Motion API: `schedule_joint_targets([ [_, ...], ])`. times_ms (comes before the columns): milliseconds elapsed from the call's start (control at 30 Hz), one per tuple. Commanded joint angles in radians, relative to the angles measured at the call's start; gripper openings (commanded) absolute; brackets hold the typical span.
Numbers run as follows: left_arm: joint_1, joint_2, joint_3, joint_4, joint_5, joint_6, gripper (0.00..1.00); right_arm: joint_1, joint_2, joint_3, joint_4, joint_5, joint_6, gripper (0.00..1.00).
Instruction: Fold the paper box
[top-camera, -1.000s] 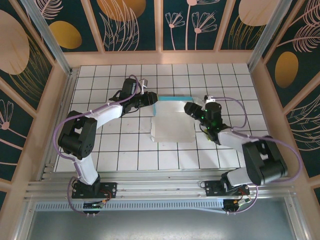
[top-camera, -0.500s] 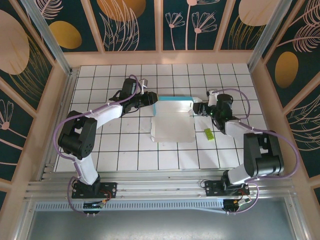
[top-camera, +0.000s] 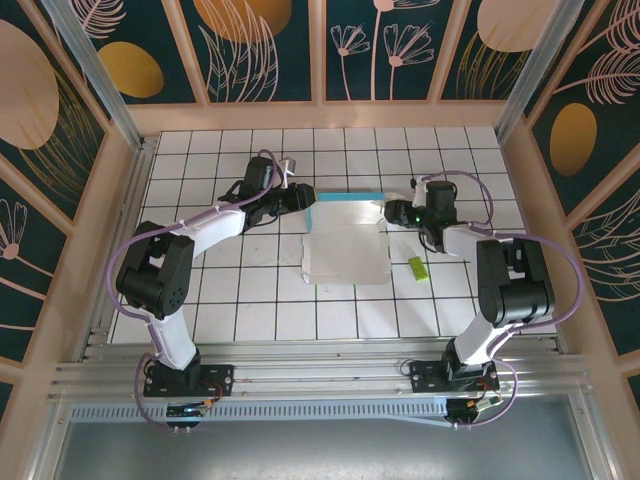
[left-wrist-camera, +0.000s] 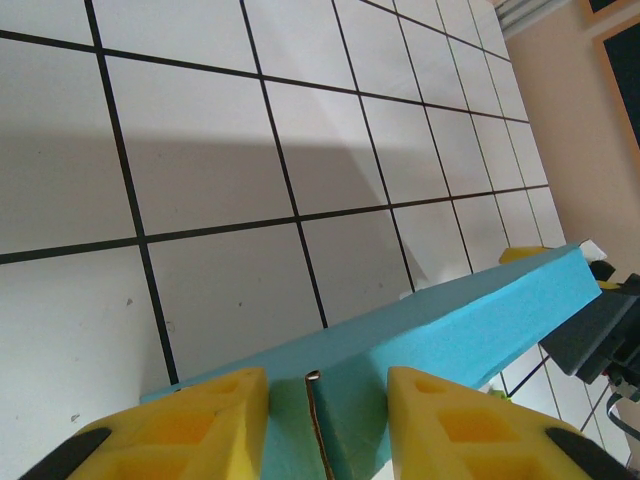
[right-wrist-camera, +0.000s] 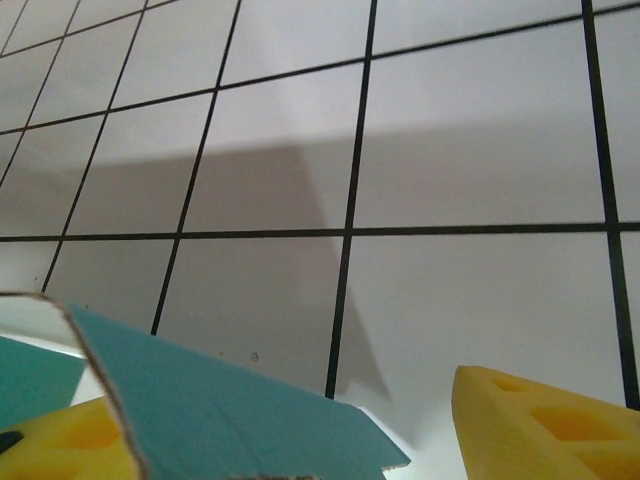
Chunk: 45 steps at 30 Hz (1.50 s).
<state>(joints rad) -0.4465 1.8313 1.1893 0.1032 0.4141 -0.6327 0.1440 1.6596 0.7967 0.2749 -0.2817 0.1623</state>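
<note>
— How do your left fingers (left-wrist-camera: 200, 410) sit?
— They're narrowed on the left end of the box's (left-wrist-camera: 480, 320) raised blue wall. I judge they're pinching it to keep it upright.
— And the right fingers (right-wrist-camera: 540, 420)?
— They're wide apart, one on each side of the flap at the wall's right end, gripping nothing. You're set to pinch that flap, I'd say.
— Where's the box?
— In the middle of the table (top-camera: 250, 300), its white base lying flat on the near side of the wall.
</note>
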Motion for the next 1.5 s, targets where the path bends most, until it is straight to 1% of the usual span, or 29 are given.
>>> schedule_joint_targets([
  [0,-0.011,-0.002,-0.003,-0.046,0.008,0.007,0.35,0.007,0.03,-0.011,-0.015,0.004,0.072,0.63],
  [133,-0.011,-0.004,-0.003,-0.049,0.006,0.007,0.35,0.007,0.045,-0.011,-0.003,-0.033,0.103,0.46],
  [167,-0.01,-0.004,-0.002,-0.049,0.006,0.006,0.35,0.009,0.047,-0.01,-0.002,-0.039,0.11,0.43],
  [433,-0.011,0.003,0.003,-0.05,0.008,0.003,0.35,0.032,0.032,-0.01,-0.006,-0.073,0.129,0.3],
  [600,-0.012,0.005,0.004,-0.049,0.008,0.002,0.35,0.06,0.003,-0.02,-0.014,-0.058,0.133,0.26],
  [900,-0.017,0.016,0.004,-0.046,0.009,-0.003,0.35,0.078,-0.048,-0.033,-0.05,-0.038,0.18,0.16],
  [1233,-0.023,0.013,0.004,-0.052,-0.001,0.01,0.35,0.113,-0.077,-0.035,-0.068,-0.056,0.232,0.15],
  [1367,-0.026,0.011,0.004,-0.051,-0.001,0.008,0.35,0.137,-0.077,-0.056,-0.052,-0.034,0.257,0.15],
  [1467,-0.027,0.008,0.004,-0.049,-0.001,0.008,0.35,0.173,-0.074,-0.085,-0.011,-0.002,0.269,0.15],
])
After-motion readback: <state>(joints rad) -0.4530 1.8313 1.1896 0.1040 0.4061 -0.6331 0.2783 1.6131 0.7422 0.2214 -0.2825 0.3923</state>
